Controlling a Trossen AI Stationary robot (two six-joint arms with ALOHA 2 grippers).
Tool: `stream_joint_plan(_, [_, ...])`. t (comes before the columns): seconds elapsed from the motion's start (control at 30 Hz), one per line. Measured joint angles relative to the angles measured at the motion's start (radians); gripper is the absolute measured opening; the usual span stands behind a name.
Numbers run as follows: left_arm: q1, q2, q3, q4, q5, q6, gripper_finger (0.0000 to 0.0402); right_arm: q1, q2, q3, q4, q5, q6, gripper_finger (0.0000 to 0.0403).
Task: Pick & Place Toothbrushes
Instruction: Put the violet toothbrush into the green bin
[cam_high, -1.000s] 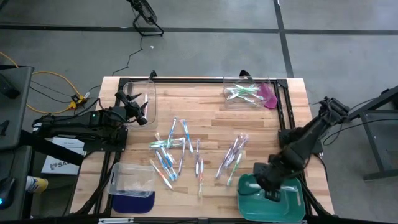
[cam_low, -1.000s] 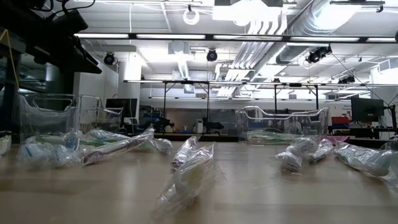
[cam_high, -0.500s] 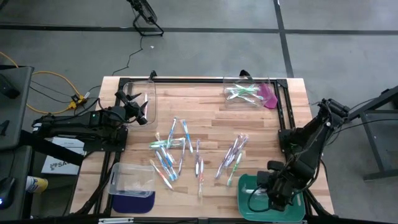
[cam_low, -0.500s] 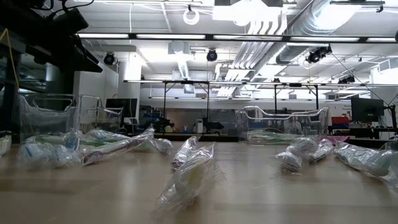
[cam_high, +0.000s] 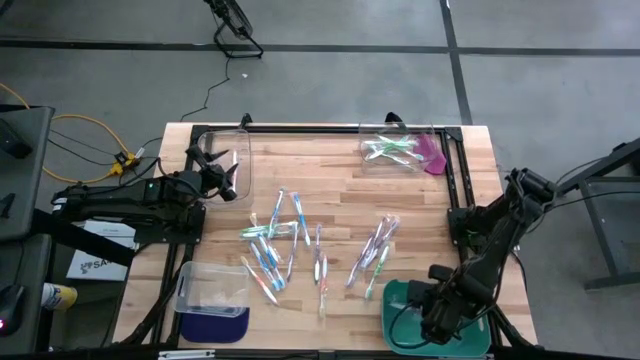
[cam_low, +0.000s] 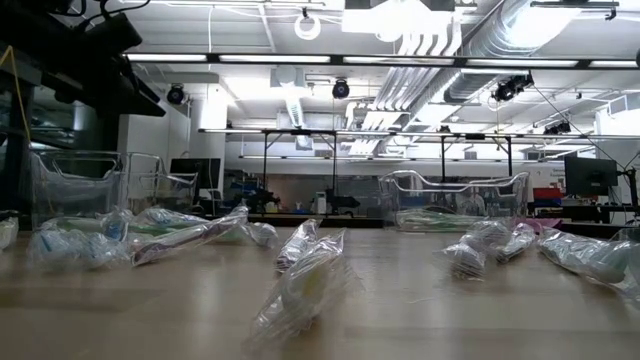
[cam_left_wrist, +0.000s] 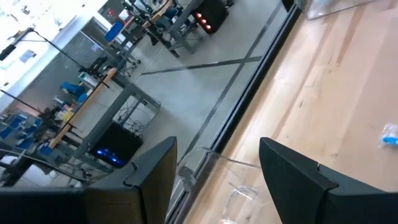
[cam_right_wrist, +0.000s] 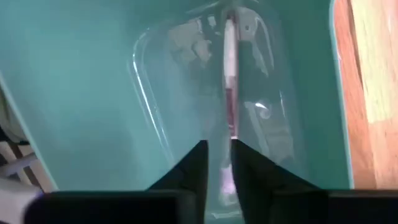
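Grey concrete floor (cam_high: 330, 90) – ceiling strip lights (cam_low: 250, 58), exposed ducts (cam_low: 440, 40).

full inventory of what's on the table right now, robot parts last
Loose toothbrushes: around a dozen, wrapped; green, blue, pink, whitish; scattered mid-table in two clusters.
Toothbrush in tray: one, pink-red, wrapped, between the right fingers.
Green tray: one, near right corner.
Far right clear bin: one, holds green toothbrushes; a pink item beside it.
Far left clear bin: one, contents unclear.
Near left clear bin: one, on a dark blue base.
Table: one, light wood.
Left gripper: open, at the far left bin.
Right gripper: low in the tray; jaws narrowly apart around the toothbrush.
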Motion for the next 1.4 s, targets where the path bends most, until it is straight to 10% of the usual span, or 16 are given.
stream_joint_plan(0.3, [0.0,0.0,0.0,0.0,0.105,-0.053,0.0221,-0.048,0.001,0.0,0.004,-0.116,-0.001,0.0153])
stream_joint_plan(0.83, [0.0,0.0,0.0,-0.015,0.141,-0.074,0.0221,-0.273,0.0,0.0,-0.178,-0.466,-0.096,0.0105])
stream_joint_plan(1.4, [0.0,0.0,0.0,-0.016,0.15,-0.081,0.0221,-0.401,-0.001,0.0,-0.299,0.156,-0.887,0.0088])
